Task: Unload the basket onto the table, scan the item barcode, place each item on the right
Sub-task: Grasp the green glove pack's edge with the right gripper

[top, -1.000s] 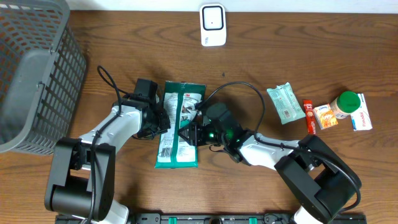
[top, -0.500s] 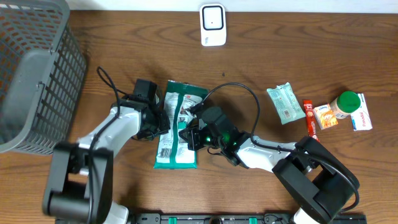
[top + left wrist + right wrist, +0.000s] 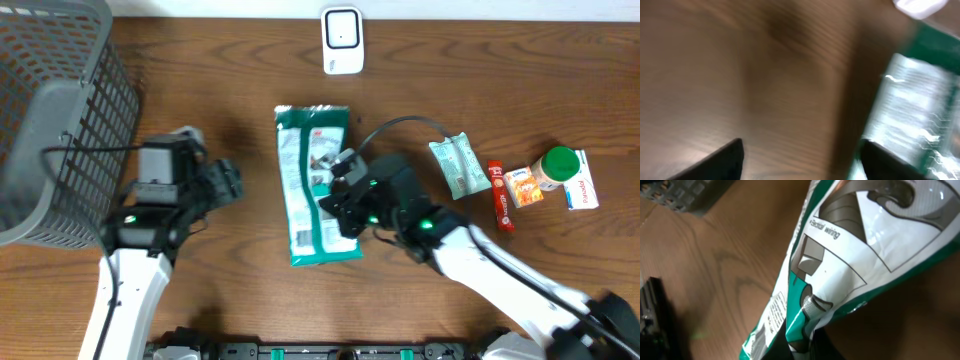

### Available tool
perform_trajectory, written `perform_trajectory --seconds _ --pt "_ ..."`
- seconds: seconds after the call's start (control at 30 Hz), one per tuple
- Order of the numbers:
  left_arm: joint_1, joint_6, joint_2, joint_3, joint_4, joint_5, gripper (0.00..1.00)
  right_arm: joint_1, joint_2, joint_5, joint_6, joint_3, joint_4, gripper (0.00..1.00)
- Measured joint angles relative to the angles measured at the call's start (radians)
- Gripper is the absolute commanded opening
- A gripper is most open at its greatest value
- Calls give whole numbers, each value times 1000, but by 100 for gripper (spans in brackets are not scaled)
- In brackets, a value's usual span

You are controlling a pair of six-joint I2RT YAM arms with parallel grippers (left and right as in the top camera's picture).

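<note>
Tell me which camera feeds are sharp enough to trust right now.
Left wrist: heavily blurred, the table and green package smeared. Right wrist: sharp, package print legible, mild glare on the film. Overhead: clear, evenly lit, soft shadows.

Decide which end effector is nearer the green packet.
Right. The right end effector is shut on the edge of the green packet; the left end effector stands apart from it, open.

grey mesh basket (image 3: 60, 120) stands at the left edge of the wooden table (image 3: 220, 80). at the right, grouped close: pale green sachet (image 3: 459, 166), red stick pack (image 3: 500, 190), orange sachet (image 3: 523, 187), green-lidded bottle (image 3: 556, 166), white carton (image 3: 581, 183).
</note>
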Motion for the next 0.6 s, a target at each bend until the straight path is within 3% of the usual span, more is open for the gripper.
perform_trajectory --seconds 0.23,0.6 --pt "82 1 -15 0 -27 -50 86 -43 -121 94 -222 0 -72 1" --pt "82 1 -15 0 -27 -51 86 -43 -108 142 -286 0 -105 2"
